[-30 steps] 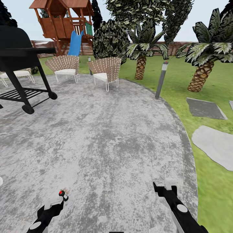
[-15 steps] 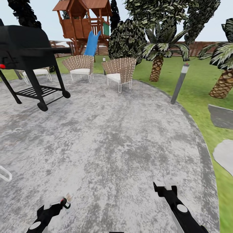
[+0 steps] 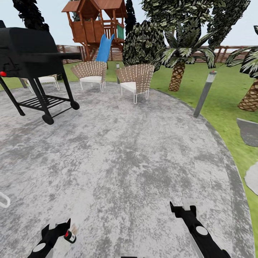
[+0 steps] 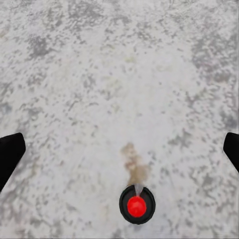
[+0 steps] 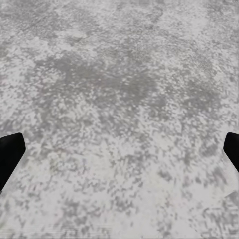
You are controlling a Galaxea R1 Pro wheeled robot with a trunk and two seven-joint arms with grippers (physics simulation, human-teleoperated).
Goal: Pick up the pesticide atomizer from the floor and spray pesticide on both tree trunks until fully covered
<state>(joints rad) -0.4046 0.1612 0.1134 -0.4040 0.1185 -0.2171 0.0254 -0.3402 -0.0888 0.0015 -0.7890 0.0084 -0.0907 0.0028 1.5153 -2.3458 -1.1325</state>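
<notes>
The left gripper (image 3: 59, 228) is spread wide with nothing in it, and the sprayer (image 4: 137, 204) now stands on the paving just beside its fingertips — a second ago it sat further ahead, so the robot has closed in for the pick. The right gripper (image 3: 182, 209) hangs open too. One sprayer, two wicker chairs (image 3: 135, 79), one grill (image 3: 30, 53) — the two bare-trunked trees can be made out too

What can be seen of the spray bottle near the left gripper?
The spray bottle stands on the grey paving, right beside the left gripper. From above, the wrist camera shows a round black collar with a red button in its middle and a small pale nozzle. The body looks clear or pale and is hard to make out. The gripper's fingers are spread wide, with the bottle between them but touching neither. A brownish smudge lies on the paving just beyond it.
</notes>
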